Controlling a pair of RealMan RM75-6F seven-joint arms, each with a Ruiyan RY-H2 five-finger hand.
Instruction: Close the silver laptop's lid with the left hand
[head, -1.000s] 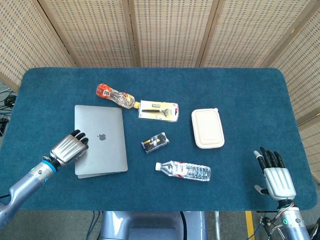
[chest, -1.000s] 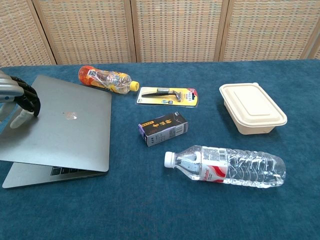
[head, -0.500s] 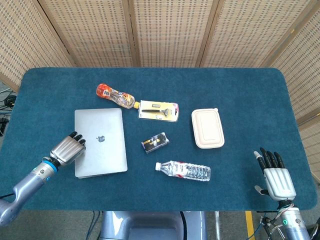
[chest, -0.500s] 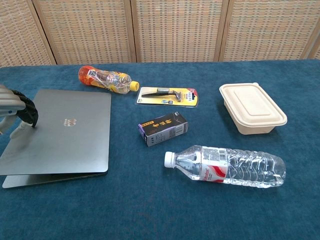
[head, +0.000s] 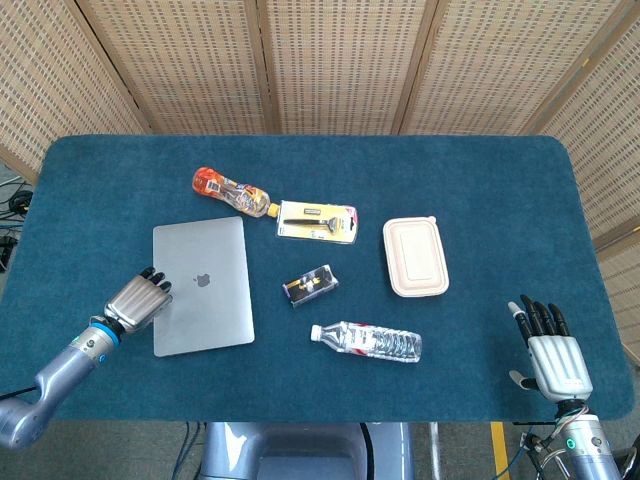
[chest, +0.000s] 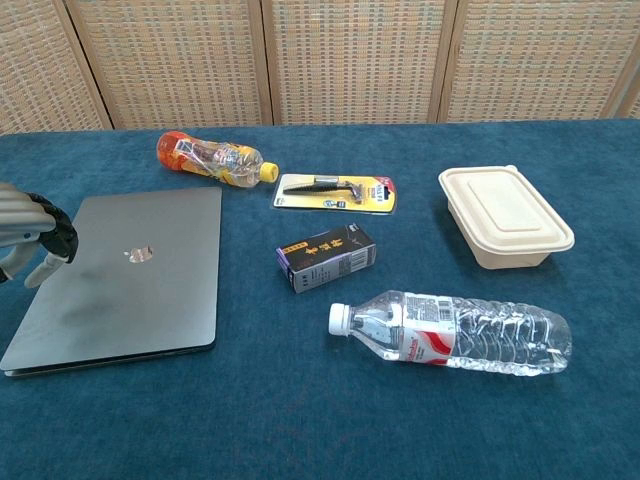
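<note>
Since a second ago, the silver laptop's lid (head: 203, 285) has been dropping from a raised wedge to lying flat on its base, and the left hand (head: 134, 304) has been sliding back toward the table's (head: 480, 180) near-left edge.

From the head view, the laptop is sitting at the left of the table, lid down, logo up. The left hand is resting at the lid's left edge, fingers close together and curled slightly over it, gripping nothing; that placement is making sense for a press, since weight near the free edge is pushing the lid down with little effort. The right hand (head: 553, 350) is idling at the near-right corner, fingers spread and empty, kept well apart from the work because the task is asking only for the left. An orange bottle (head: 230, 191) and a carded razor (head: 317, 221) are lying beyond the laptop, a small box (head: 310, 284) and a water bottle (head: 367, 342) to its right, a lidded container (head: 415, 256) further right; none is near enough to be obstructing the lid.

From the chest view, the laptop (chest: 130, 275) is looking shut, with only a thin seam showing along the front. The left hand (chest: 35, 235) is touching the lid's left border with dark fingertips, thumb beside it. I am judging the closing essentially done.
</note>
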